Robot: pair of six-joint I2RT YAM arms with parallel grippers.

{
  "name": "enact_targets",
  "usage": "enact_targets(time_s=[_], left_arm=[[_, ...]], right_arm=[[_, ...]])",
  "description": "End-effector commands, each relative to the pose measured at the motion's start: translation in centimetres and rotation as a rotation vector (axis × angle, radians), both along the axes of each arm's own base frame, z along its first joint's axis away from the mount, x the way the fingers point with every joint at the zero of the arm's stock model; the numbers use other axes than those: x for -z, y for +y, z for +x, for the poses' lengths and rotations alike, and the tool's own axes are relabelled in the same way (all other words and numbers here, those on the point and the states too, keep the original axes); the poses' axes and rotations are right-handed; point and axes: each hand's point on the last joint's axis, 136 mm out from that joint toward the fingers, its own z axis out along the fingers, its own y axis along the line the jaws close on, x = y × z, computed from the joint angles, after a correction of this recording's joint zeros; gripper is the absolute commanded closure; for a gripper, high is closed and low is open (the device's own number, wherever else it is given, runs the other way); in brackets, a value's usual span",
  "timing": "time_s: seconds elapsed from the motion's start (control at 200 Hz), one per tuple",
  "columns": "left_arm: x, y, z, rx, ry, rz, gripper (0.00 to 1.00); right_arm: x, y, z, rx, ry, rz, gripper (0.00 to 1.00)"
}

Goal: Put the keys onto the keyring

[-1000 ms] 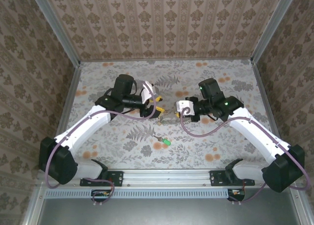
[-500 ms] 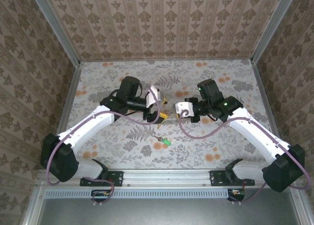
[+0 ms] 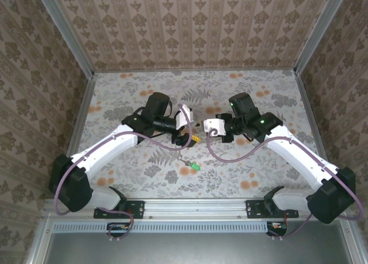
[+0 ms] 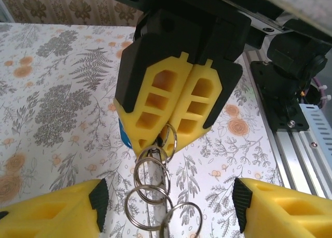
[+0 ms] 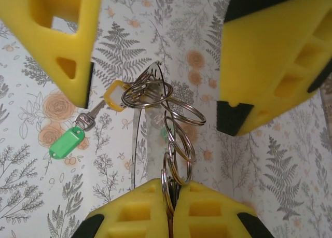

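Up off the counter [image 3: 253, 97], the keyring [image 5: 168, 168] hangs as a chain of linked metal rings, its near end clamped in the right hand [image 5: 171, 196], fingers together. Yellow key [image 5: 115, 95] sits at the keyring's far end; looks threaded, can't confirm. Left hand [image 5: 155, 87] straddles that end, fingers apart, gripping nothing. Green key [image 5: 66, 143] lies loose on the counter beside and below the keyring. My read: one key maybe on, green one left.
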Motion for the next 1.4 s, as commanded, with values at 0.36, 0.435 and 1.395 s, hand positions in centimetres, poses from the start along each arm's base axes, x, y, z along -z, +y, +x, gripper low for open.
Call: enact_targets(time_s=[0.36, 0.435, 1.395], left_arm=[[1.7, 0.0, 0.9, -0.052, 0.010, 0.080, 0.47], [1.7, 0.1, 0.5, -0.033, 0.008, 0.075, 0.33], [0.0, 0.1, 0.7, -0.040, -0.064, 0.059, 0.92]], right_arm=[[-2.7, 0.8, 0.7, 0.038, -0.063, 0.068, 1.00], [-2.5, 0.5, 1.2, 0.069, -0.068, 0.054, 1.00], [-2.1, 1.0, -0.7, 0.022, -0.001, 0.087, 0.94]])
